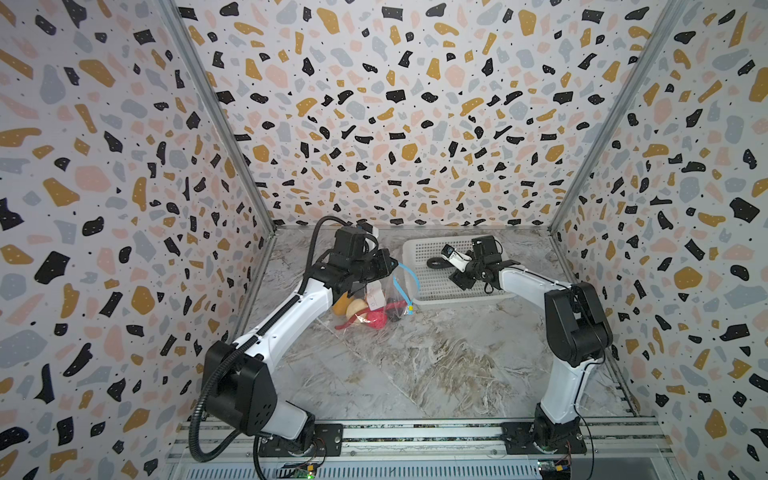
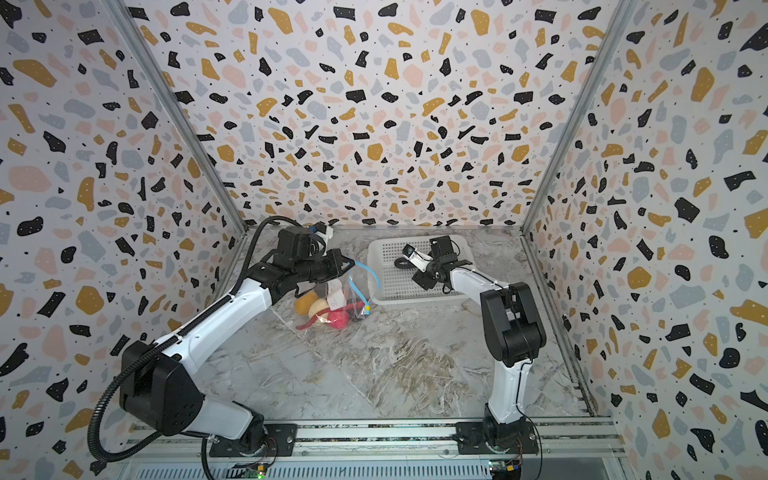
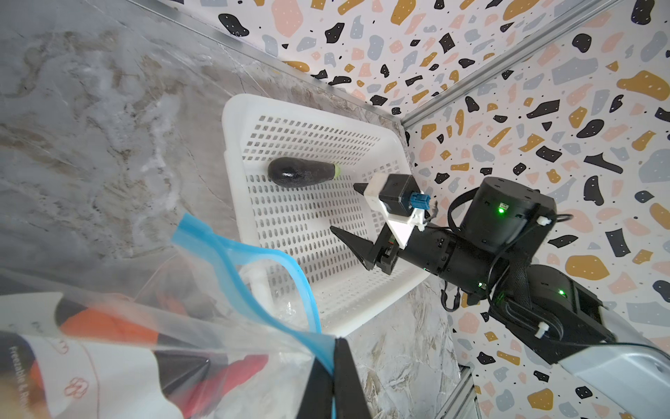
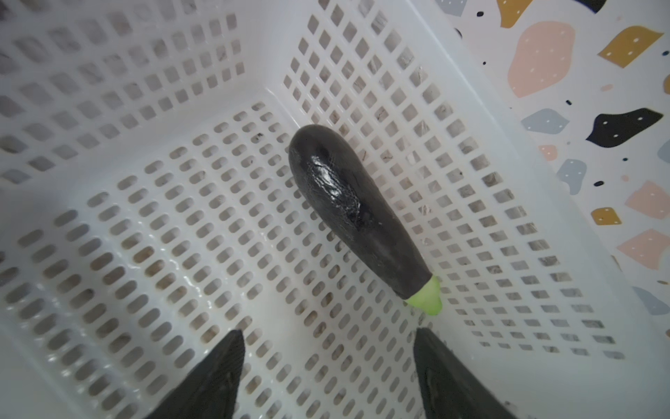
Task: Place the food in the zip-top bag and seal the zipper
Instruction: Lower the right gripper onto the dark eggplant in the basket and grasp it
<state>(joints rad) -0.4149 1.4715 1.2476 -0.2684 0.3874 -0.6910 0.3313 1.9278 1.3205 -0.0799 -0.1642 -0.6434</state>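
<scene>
Left gripper (image 3: 339,348): jaws pressed together, pinching the bag (image 1: 384,291) by its mouth edge. That corner is lifted off the table (image 1: 415,365) and the rest of the bag sags down onto the marble. Bag sits left of centre in both top views, just beside the basket (image 1: 409,249).

Inside the bag, low down: orange ball (image 1: 341,303), cream ball (image 1: 357,308), pink ball (image 1: 376,321), red chili (image 1: 345,325) along the bottom, and something dark at the right end that is too small to name. White label (image 1: 375,296) is on the bag wall above them.

Zipper (image 3: 253,254): the two blue strips bow apart, so the mouth is open and unsealed. Yellow tab (image 1: 409,308) hangs at the low end of the strip, near the basket's corner.

Basket is at the back right on the table. One eggplant (image 4: 359,214), dark with a green stem end, lies on its floor close to a side wall. Nothing else is in it.

Right gripper (image 3: 343,207): jaws spread wide and holding nothing, low over the basket floor and pointed at the eggplant. Fingertips (image 4: 224,362) are short of it, not touching.
</scene>
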